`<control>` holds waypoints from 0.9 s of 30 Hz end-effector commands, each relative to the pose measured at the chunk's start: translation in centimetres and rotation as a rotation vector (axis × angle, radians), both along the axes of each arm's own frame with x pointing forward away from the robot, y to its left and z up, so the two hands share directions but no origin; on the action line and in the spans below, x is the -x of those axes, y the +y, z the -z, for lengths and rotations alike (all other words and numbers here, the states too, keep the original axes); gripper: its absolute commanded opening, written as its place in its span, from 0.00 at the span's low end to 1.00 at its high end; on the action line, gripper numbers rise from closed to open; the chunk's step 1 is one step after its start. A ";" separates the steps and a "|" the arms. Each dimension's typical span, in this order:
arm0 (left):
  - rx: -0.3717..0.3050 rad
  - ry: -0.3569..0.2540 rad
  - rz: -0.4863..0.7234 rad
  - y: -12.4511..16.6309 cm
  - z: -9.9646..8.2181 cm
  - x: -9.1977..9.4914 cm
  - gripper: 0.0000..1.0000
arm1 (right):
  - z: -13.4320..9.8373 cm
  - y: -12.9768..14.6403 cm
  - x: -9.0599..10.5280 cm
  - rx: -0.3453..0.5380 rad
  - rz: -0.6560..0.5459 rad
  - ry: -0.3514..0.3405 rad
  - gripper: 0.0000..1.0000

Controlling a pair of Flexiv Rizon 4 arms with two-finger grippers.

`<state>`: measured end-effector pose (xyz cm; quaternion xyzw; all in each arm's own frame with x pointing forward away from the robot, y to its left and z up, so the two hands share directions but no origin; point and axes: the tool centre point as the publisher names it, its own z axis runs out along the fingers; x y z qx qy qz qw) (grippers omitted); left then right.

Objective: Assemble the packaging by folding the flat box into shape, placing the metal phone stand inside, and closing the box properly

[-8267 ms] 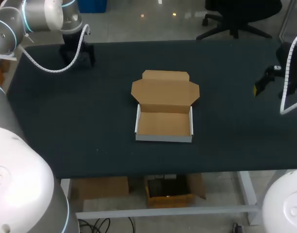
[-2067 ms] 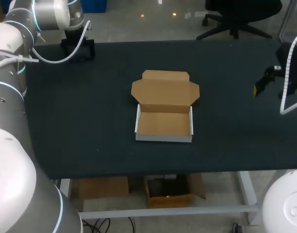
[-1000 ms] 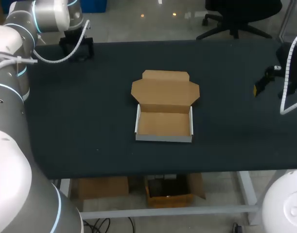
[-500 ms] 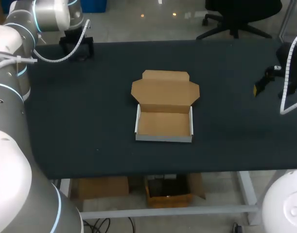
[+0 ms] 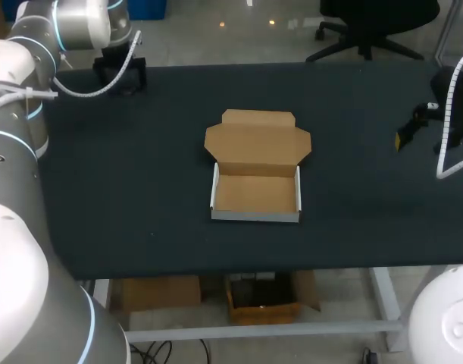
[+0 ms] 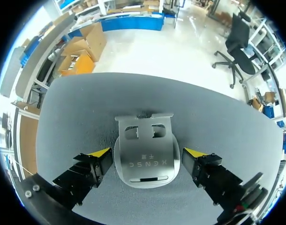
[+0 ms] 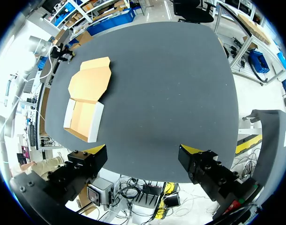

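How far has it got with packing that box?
Done: the box is folded into shape, lid open, nothing inside. In hand: the left gripper straddles the stand, fingers open. Left: grasp it, put it inside, close the lid.

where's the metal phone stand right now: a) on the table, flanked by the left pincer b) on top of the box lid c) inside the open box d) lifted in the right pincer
A: the left wrist view shows the phone stand lying on the table, flanked by the open left pincer, while the box is empty and the right pincer holds nothing.
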<state>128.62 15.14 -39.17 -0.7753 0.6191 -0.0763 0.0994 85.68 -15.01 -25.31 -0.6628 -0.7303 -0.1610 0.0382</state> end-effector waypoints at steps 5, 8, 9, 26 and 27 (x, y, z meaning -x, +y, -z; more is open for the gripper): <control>0.030 0.127 -0.008 0.0 0.6 -1.4 1.00 | -0.1 0.0 0.0 0.002 0.000 0.004 1.00; 0.032 0.127 -0.010 -0.1 0.6 -1.5 1.00 | -0.1 0.0 0.0 0.002 0.000 0.004 1.00; 0.033 0.127 -0.010 0.0 0.6 -1.5 0.98 | -0.1 0.0 0.0 0.002 0.000 0.004 1.00; 0.042 0.141 -0.007 0.0 0.7 -1.2 0.85 | -0.1 0.0 0.0 0.002 0.000 0.004 1.00; 0.042 0.141 -0.007 0.0 0.7 -1.1 0.85 | -0.1 0.0 0.0 0.002 0.000 0.004 1.00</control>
